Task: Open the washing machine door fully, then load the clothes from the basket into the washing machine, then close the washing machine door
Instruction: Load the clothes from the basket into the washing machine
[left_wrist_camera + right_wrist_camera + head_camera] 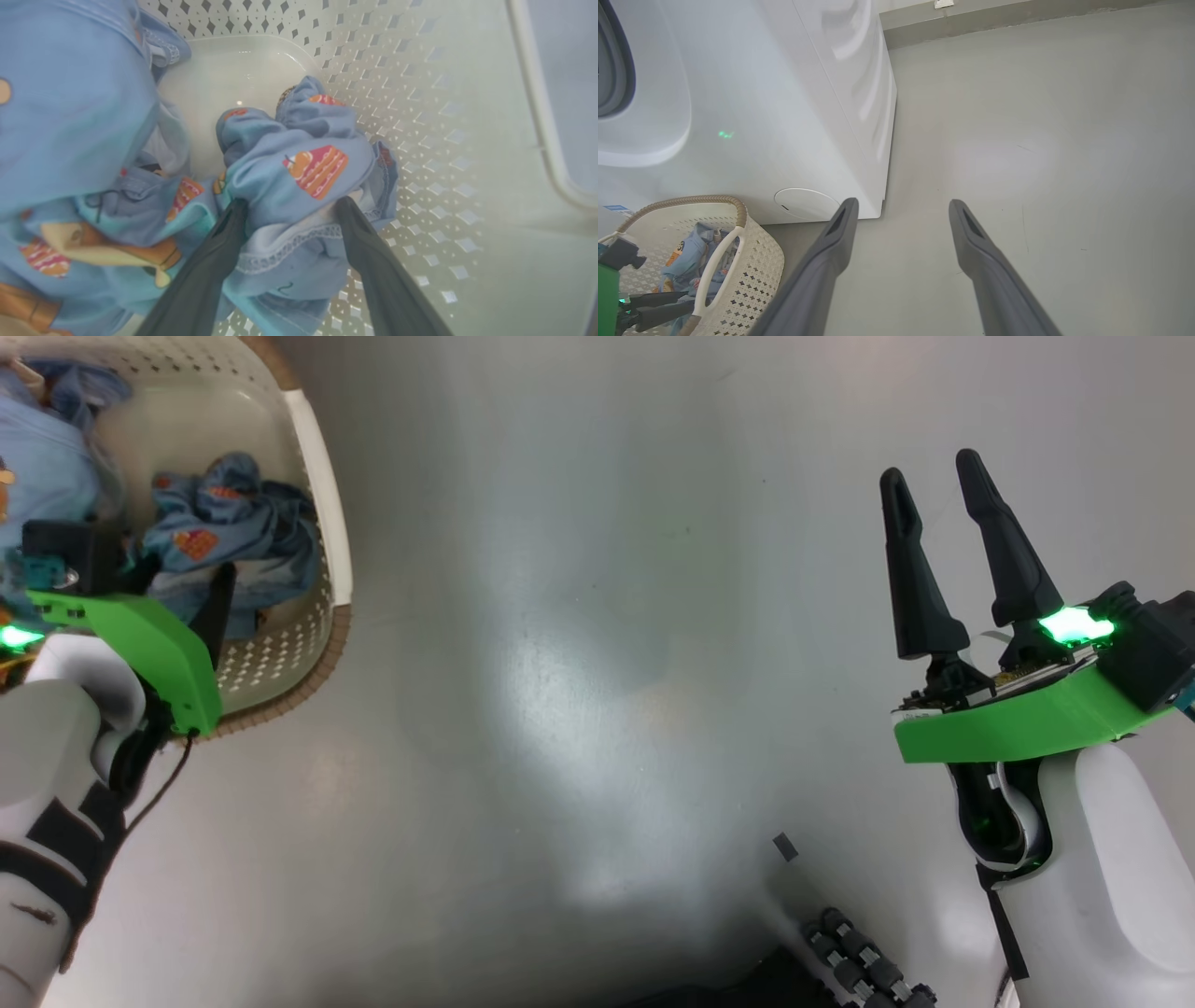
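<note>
Grey glossy floor (pixel 597 663) lies below; nearest, the left gripper (pixel 290 204) stands in the basket (pixel 420 116), fingers apart astride one bunch of the clothes (pixel 299 158) (light blue, cake prints, softly crumpled). Loading seems in hand; next it likely needs a firm pinch, then a lift. Further off the right gripper (pixel 929 467) hangs spread and empty, and beyond stands the washing machine (pixel 784 93)

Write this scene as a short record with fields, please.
load: light-blue printed fabric clothes, crumpled
container: cream-white perforated plastic basket, holds the clothes, on the smooth grey floor
appliance: big white boxy washing machine, next to the basket
left hand: open, straddling one bunched garment in the basket
right hand: open, empty, above the floor
</note>
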Controlling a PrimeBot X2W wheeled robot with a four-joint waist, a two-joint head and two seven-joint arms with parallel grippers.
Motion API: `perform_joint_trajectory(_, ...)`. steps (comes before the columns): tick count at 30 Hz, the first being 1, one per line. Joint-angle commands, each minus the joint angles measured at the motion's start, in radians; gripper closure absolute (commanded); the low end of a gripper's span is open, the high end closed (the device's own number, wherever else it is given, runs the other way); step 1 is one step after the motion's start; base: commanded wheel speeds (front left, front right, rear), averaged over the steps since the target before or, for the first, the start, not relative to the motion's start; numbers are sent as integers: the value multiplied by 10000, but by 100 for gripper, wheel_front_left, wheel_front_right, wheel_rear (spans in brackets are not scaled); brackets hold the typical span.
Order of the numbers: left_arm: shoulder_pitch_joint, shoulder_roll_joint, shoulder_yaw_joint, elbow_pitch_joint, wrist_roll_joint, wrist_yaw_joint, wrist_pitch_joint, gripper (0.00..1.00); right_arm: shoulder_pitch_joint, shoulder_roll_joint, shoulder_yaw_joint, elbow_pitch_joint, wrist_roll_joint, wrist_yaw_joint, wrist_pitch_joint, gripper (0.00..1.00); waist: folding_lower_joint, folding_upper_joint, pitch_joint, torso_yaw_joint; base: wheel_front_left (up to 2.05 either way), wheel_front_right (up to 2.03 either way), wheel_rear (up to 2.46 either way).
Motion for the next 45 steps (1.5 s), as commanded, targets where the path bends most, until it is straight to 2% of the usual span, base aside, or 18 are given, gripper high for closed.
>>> perform_joint_trajectory(1, -70, 419, 84, 31, -111, -13, 9, 0, 202, 29, 193, -250, 46, 16, -48, 0, 0, 0, 96, -55, 0, 0, 0)
perform_joint_trajectory(4, -231, 472, -236, 116, -407, -13, 108, 0, 130, 61, 287, -291, 50, 16, -48, 0, 0, 0, 182, -147, 0, 0, 0)
perform_joint_trajectory(5, -258, 482, -325, 132, -477, -13, 160, 7, 116, 65, 309, -306, 51, 16, -48, 0, 0, 0, 198, -168, 0, 0, 0)
perform_joint_trajectory(6, -290, 492, -425, 148, -529, -13, 211, 49, 102, 67, 322, -318, 53, 16, -48, 0, 0, 0, 213, -182, 0, 0, 0)
perform_joint_trajectory(7, -314, 501, -518, 150, -592, -13, 253, 68, 89, 67, 335, -326, 52, 16, -48, 0, 0, 0, 220, -195, 0, 0, 0)
perform_joint_trajectory(8, -338, 508, -596, 148, -669, -13, 289, 100, 78, 64, 338, -335, 51, 16, -48, 0, 0, 0, 226, -198, 0, 0, 0)
perform_joint_trajectory(13, -410, 468, -893, 157, -1075, -13, 274, 100, 56, 46, 303, -320, 24, 16, -48, 0, 0, 0, 127, -138, 0, 0, 0)
perform_joint_trajectory(17, -342, 395, -974, 263, -1419, -14, -124, 100, 94, 30, 215, -276, 1, 16, -48, 0, 0, 0, -153, -7, 0, 0, 0)
perform_joint_trajectory(25, 163, 225, -958, 131, -2171, -14, -848, 100, 191, 4, 171, -91, -1, 16, -48, 0, 0, 0, -965, 348, 0, 0, 0)
perform_joint_trajectory(32, 562, 129, -806, -180, -2312, -14, -1070, 100, 420, -114, 169, 113, -5, 16, -48, 0, 0, 0, -1829, 707, 0, 0, 0)
perform_joint_trajectory(38, 1225, 211, 352, -818, -1549, -14, -1079, 100, 756, -307, 144, 286, 2, 16, -48, 0, 0, 0, -2760, 1045, 0, 0, 0)
perform_joint_trajectory(45, 2376, 151, 2218, -1635, -217, -14, -1081, 100, 1237, -533, 53, 492, 13, 16, -48, 0, 0, 0, -3784, 1392, 0, 0, 0)
